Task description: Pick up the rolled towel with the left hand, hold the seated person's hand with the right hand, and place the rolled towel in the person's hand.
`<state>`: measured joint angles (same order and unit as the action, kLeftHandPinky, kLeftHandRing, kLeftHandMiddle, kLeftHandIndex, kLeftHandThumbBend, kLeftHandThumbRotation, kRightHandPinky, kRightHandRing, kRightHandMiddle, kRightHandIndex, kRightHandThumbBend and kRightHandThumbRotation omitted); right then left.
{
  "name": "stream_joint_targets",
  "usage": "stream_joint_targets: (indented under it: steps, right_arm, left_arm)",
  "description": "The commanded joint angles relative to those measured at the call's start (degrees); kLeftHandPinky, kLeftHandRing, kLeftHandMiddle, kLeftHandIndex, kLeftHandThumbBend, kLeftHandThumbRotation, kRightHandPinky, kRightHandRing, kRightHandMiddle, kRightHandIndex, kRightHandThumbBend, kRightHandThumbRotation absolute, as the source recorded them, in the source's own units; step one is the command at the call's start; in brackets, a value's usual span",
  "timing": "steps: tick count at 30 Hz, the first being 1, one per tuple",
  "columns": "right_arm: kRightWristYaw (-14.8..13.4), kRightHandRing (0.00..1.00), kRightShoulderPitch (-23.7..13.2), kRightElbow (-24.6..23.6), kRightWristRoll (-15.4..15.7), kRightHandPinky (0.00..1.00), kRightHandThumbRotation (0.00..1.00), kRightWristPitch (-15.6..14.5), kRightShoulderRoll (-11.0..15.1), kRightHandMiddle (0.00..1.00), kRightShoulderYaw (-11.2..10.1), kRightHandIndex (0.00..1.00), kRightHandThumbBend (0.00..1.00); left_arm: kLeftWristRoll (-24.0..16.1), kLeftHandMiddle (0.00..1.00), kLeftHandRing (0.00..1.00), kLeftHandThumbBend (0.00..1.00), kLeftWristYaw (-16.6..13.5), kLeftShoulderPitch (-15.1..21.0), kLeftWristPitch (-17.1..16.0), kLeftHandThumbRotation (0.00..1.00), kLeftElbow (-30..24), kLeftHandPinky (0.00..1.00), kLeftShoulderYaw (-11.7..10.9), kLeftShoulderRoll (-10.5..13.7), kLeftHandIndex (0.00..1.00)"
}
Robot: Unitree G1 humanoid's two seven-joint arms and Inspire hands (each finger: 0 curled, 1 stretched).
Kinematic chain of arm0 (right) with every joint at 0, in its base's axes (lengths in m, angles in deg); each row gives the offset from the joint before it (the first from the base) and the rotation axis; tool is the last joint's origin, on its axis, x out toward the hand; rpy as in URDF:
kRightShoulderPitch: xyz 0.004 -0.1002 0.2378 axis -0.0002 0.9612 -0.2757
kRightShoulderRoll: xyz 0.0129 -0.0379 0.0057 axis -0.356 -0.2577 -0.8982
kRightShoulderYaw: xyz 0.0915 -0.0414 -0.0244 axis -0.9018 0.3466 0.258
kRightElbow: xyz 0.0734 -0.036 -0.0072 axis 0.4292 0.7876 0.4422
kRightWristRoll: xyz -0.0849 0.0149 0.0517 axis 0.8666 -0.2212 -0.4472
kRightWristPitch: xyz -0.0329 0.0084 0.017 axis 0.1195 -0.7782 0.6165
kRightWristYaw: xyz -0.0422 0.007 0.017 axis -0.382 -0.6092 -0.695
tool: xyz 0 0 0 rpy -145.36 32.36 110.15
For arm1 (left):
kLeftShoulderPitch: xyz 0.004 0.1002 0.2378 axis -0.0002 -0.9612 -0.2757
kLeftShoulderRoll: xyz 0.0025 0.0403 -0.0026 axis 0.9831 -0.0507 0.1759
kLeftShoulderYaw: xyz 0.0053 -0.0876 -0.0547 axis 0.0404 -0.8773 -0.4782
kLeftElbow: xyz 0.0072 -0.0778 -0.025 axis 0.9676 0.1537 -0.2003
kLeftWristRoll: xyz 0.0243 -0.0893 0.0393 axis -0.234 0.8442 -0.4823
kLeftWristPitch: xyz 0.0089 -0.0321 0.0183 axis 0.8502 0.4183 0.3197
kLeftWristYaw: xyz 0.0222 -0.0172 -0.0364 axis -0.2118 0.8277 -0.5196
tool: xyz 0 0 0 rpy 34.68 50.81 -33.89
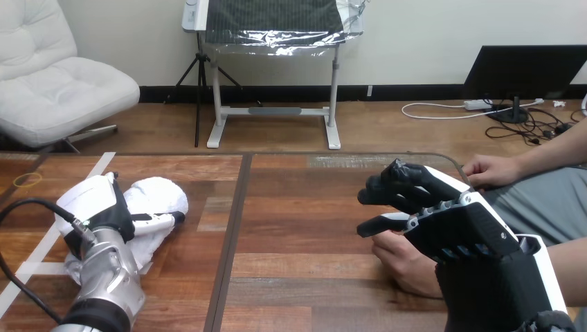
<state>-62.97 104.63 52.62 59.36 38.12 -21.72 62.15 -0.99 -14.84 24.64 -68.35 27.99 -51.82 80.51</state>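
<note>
While the rolled towel [160, 197] lies on the wooden table [304, 228] at its left side, not yet lifted, step 1 of 3 is the step in hand, as I judge it. My left hand [104, 207] sits on the towel's near end, white back shell upward, covering part of the cloth; whether it has closed on the towel cannot be told from this angle. Towel condition: soft, loosely rolled, with a loose fold trailing toward the table's near edge; I expect it to sag or unroll if gripped at 1 end only. My right hand [443, 221] is well apart from the towel, at the table's right side, positioned over the person's hand at the lower right [405, 266], which rests low beneath my palm. Whether the 2 touch, or whether I hold that hand, cannot be told. The person's other hand [488, 169] rests at the table's far right edge, apart from both. Next move, by my judgement: confirm a full wrap round the roll's middle, raise it clear of the table, and carry it rightward. Step 2 calls for a light, confirmed hold that presents the person's palm upward before step 3, delivery.
</note>
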Motion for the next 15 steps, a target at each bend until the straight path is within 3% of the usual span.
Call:
stream_joint_targets:
  steps: [1, 15]
  right_arm:
    - [0.1, 0.73, -2.0, -2.1, -0.6, 0.58, 0.98, 0.6, 0.2, 0.76, -0.8, 0.77, 0.89]
    - [0.3, 0.73, -2.3, -1.9, -0.6, 0.60, 0.98, 0.9, 0.1, 0.75, -1.0, 0.77, 0.88]
  left_arm:
    - [0.3, 0.93, 0.91, 0.93, 0.8, 4.8, 1.4, 0.61, 0.6, 0.90, 1.0, -0.2, 0.92]
    - [1.0, 0.91, 0.88, 0.92, 3.3, 5.7, 5.7, 0.60, -0.4, 0.87, 1.3, -0.4, 0.90]
